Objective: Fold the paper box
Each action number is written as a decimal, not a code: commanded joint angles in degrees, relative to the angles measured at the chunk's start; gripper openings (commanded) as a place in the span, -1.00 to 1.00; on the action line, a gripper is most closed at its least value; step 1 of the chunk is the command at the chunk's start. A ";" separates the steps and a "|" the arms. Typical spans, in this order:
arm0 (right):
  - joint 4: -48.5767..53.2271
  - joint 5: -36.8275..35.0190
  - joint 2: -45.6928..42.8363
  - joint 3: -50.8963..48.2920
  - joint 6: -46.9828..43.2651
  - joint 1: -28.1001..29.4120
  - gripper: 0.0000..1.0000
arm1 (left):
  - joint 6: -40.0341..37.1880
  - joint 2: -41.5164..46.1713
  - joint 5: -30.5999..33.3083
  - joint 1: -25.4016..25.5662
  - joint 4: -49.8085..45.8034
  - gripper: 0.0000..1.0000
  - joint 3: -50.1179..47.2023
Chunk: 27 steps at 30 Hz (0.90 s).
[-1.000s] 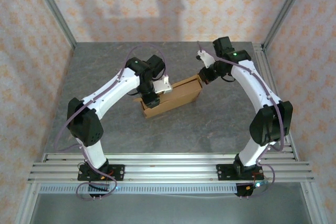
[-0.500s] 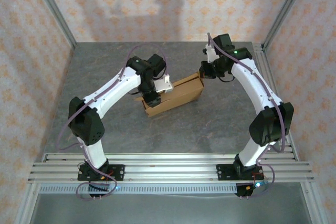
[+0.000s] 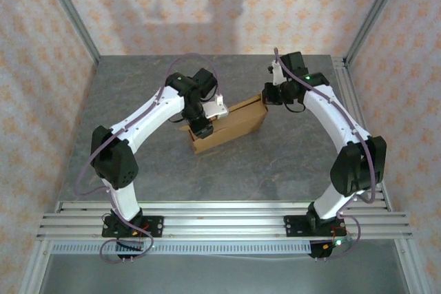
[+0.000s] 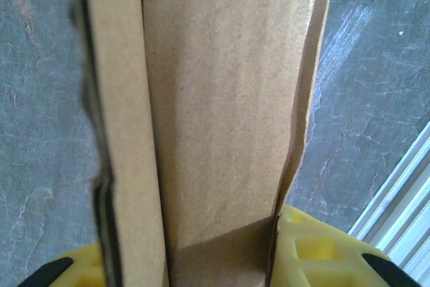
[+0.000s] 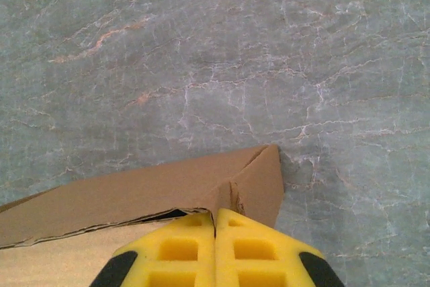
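Bracing the paper box (image 3: 231, 127) near the table's (image 3: 289, 163) centre, the left gripper (image 3: 200, 129) clamps narrowly across its 8 o'clock end, likely to steady it, while the right gripper (image 5: 215, 247), pads fully together, pinches the 2 o'clock corner flap.

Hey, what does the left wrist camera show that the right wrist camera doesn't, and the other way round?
Left wrist: the left gripper with its yellow fingers on either side of the paper box, whose long panels run up the frame, plus an aluminium rail at the lower right. Right wrist: the right gripper, fingers pressed shut on one folded corner of the box. Both: brown cardboard lying on the grey marbled table.
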<state>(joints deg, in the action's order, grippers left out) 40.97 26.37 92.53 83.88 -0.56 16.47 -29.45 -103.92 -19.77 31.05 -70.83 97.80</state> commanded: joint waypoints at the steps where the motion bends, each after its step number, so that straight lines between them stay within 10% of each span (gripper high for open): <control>1: -1.98 -0.30 -0.03 -2.56 -2.87 0.90 -1.00 | -0.36 -5.15 -4.97 0.12 2.89 -0.19 -2.71; 16: -3.56 -2.89 1.21 -1.77 -1.38 1.44 -1.00 | 11.57 -3.30 -4.96 -0.05 13.25 0.98 0.04; 27: 0.77 -8.27 3.33 2.41 -0.61 3.04 -1.00 | 16.46 1.58 -5.38 -0.03 16.29 1.00 -0.53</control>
<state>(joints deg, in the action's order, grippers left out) 36.62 18.83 94.48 84.95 -1.98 17.69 -15.84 -105.03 -24.03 30.24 -58.15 96.92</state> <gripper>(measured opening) 0.048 0.998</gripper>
